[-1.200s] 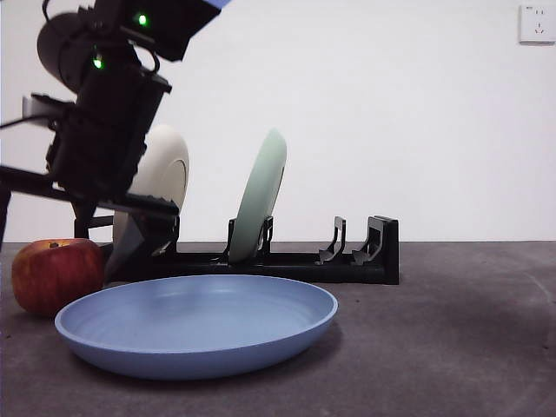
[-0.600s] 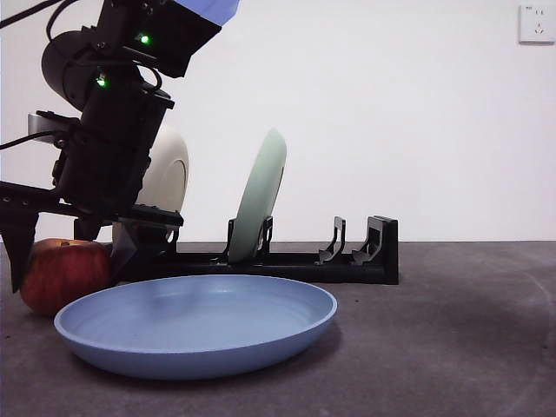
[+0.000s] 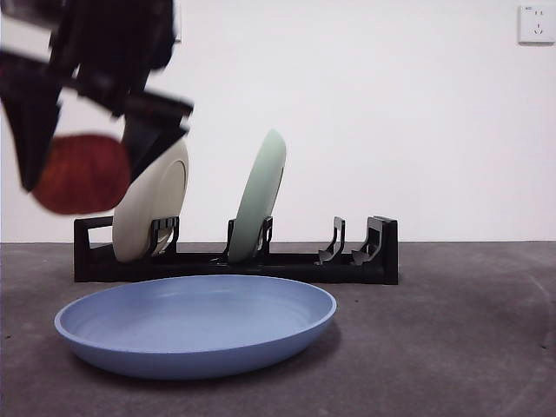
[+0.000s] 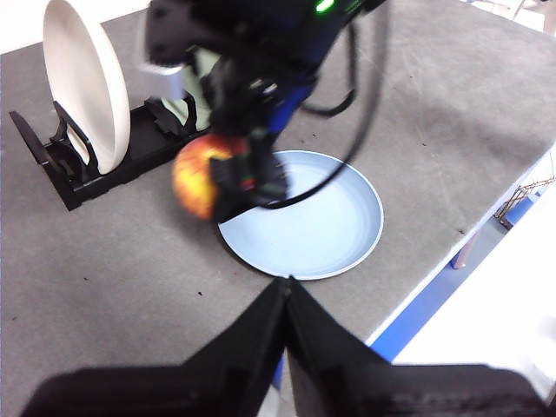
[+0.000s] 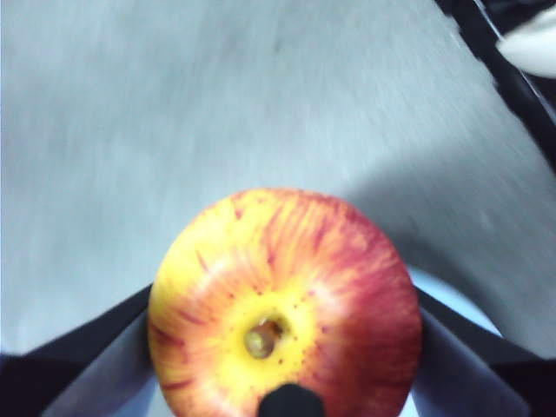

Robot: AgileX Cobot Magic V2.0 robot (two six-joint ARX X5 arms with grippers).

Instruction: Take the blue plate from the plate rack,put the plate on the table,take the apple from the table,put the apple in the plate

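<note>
Front view: the round red apple with yellow-orange patches, on the rough dark grey table a second ago, now hangs clamped in the right gripper, clear above the wide matte dusty-blue plate lying before the long black plastic rack, still to be carried over the plate's middle and lowered. Left wrist view: the left gripper waits with jaws together, over the table's edge. Right wrist view: the apple fills the jaws, stem up, the plate's rim below.

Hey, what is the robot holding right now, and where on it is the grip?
The right claw holds the apple by its two opposite sides, lifted above the table. The left claw is shut and holds nothing.
</note>
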